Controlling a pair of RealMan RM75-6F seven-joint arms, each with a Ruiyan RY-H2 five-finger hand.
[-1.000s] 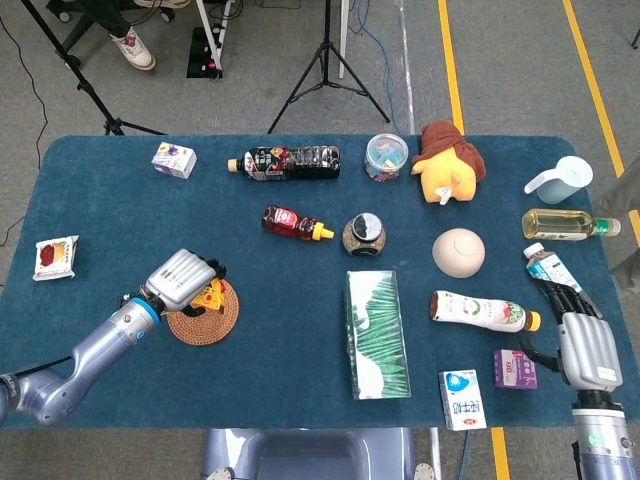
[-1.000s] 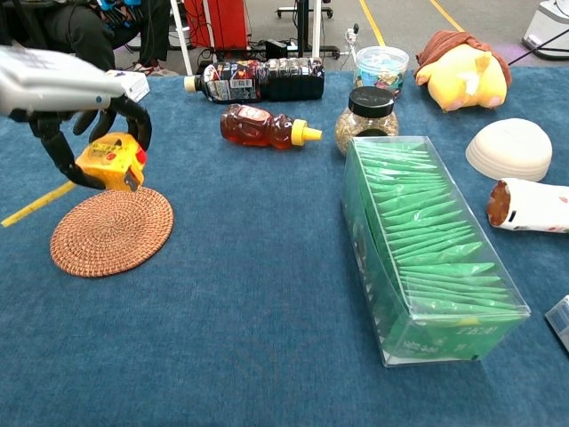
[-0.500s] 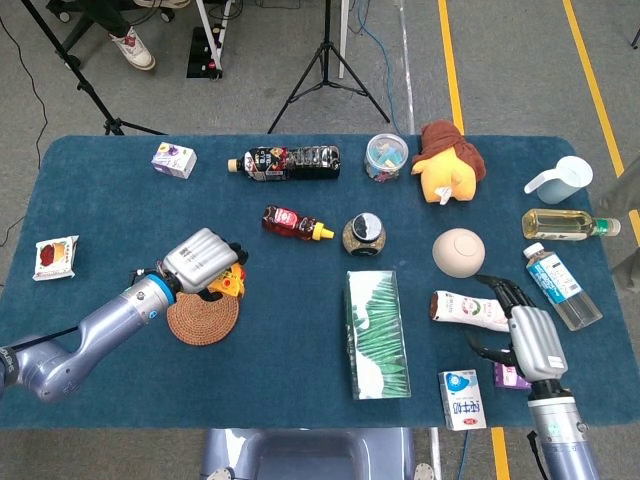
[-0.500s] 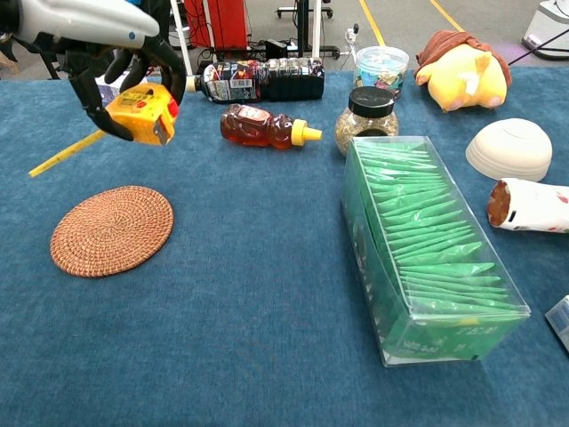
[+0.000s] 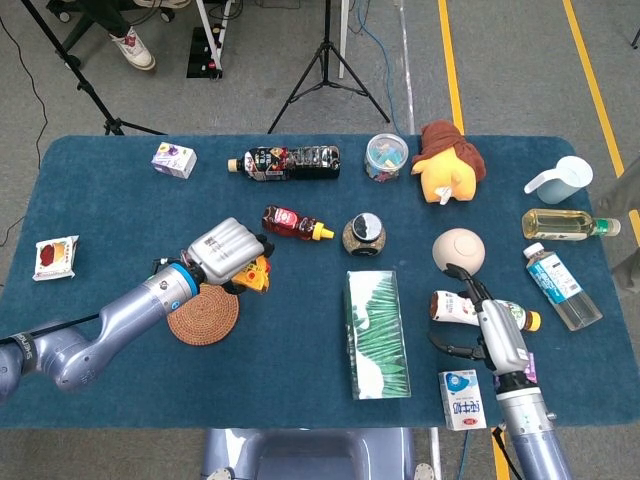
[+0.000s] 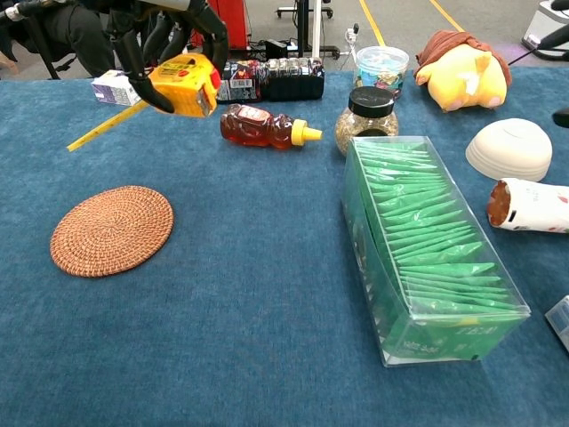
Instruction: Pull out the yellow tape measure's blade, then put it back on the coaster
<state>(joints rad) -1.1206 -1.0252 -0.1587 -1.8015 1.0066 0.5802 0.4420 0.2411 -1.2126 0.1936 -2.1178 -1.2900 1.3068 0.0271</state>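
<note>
Left hand [image 6: 169,36] is gripping the yellow tape measure [image 6: 184,73], fingers wrapped over its top, and is carrying it higher and further toward frame centre than a second ago: then it was hanging just above the coaster [image 6: 111,229], now it is sitting up and to the right of it, well clear of the weave. In the chest view the case is hanging in the upper left of the frame, just left of the honey bottle [image 6: 267,125]. The blade [image 6: 105,127] is showing as a yellow strip trailing down-left from the case; it is running past the small white carton [image 6: 116,87].

Right hand [image 5: 492,322] is moving too: a second ago it was low at the right edge by the purple carton, now it is further in, over the white and red bottle [image 5: 462,306] lying at lower right of the head view. Fingers are spread apart and holding nothing; whether they are touching the bottle I cannot tell.

Around: the clear box of green sachets is lying lengthwise at centre on the blue surface [image 6: 249,338], between the two hands. Behind the honey bottle, a dark drink bottle [image 6: 267,80] is lying on its side, and a black-lidded jar [image 6: 366,116] is standing just right of the honey bottle's yellow cap. An upturned bowl [image 6: 510,147] is sitting at right.
</note>
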